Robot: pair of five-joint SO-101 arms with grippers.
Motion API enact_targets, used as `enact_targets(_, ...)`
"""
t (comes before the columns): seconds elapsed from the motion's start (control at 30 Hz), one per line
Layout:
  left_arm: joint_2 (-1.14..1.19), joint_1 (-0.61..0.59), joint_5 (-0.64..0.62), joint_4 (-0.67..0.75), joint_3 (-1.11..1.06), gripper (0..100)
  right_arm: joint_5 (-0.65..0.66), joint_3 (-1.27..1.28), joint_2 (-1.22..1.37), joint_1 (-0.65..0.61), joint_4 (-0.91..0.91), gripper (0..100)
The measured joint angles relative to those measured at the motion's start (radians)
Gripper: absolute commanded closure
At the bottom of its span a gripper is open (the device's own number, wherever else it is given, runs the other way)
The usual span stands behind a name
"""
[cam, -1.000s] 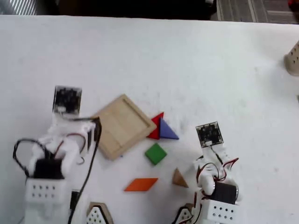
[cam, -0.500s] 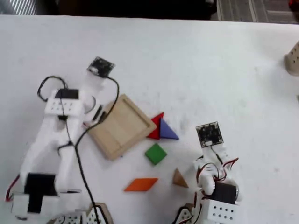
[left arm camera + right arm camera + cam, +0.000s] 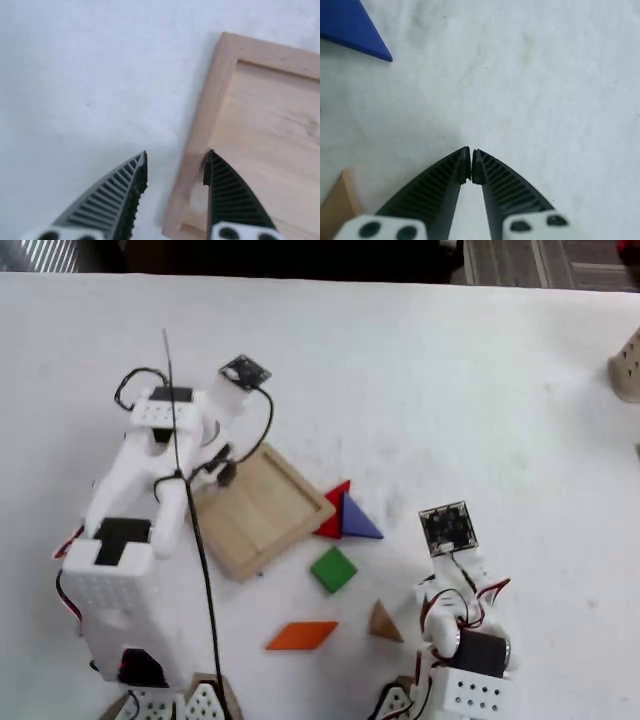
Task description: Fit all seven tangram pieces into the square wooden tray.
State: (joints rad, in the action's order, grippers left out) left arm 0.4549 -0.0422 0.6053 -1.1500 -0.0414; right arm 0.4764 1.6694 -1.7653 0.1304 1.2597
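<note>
The square wooden tray (image 3: 262,512) lies turned like a diamond left of centre, with nothing in it. My left gripper (image 3: 175,165) is open at the tray's rim (image 3: 206,112), one finger inside the tray and one on the table outside. From above, the left gripper (image 3: 221,468) sits at the tray's far-left edge. Right of the tray lie a red triangle (image 3: 334,511) touching a blue triangle (image 3: 359,521), then a green square (image 3: 333,569), an orange parallelogram (image 3: 301,635) and a tan triangle (image 3: 382,622). My right gripper (image 3: 471,161) is shut and empty above bare table, between the blue triangle (image 3: 349,25) and the tan triangle (image 3: 337,206).
The right arm (image 3: 457,640) is folded back near the table's front edge. The left arm (image 3: 135,510) and its cable cross the tray's left side. A beige perforated object (image 3: 627,367) stands at the far right edge. The table's far half is open white surface.
The left arm has unfolded and swung away from the front edge, bringing its gripper to the tray's far-left rim. The right arm and the pieces have not moved.
</note>
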Motion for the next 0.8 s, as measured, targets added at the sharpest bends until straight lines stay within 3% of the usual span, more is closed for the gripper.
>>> enact_targets(0.13,0.029,0.009,0.011,-0.061,0.035,98,0.0,0.0,0.0,0.0,0.0,97.9)
enact_targets(0.57,0.052,0.008,0.017,-0.204,0.055,98,0.0,0.0,0.0,0.0,0.0,98.0)
enact_targets(0.8,0.018,-0.12,0.017,-0.242,0.041,98,0.0,0.0,0.0,0.0,0.0,98.1)
